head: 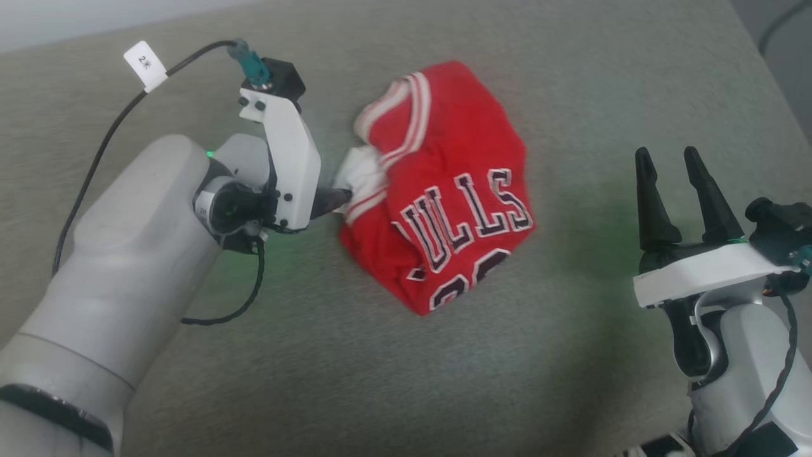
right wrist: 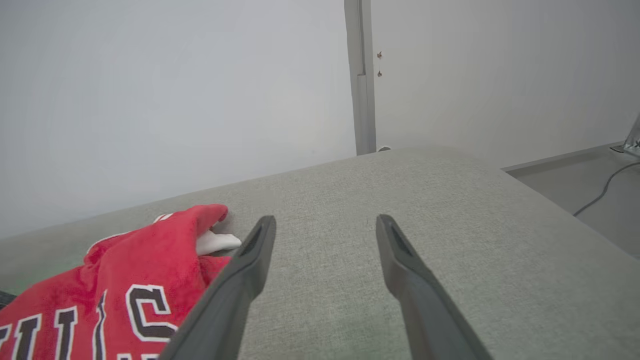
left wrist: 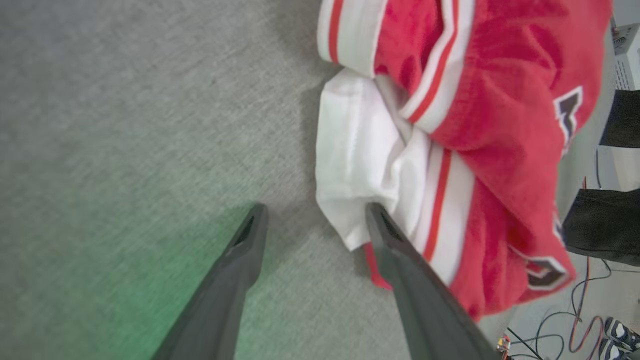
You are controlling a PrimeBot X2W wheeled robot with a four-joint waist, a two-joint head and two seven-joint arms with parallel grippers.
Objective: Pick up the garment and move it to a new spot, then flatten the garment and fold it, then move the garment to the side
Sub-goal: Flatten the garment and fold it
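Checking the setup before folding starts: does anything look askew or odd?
The small red jersey with white sleeves lies crumpled in a heap on the grey fabric surface, its lettering creased, a white sleeve bunched by the open left gripper.

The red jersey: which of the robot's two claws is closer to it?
Left. The left gripper is at the white sleeve of the jersey, open, one finger right at the cloth's edge. The right gripper stands open well off to the jersey's other side, apart from it.
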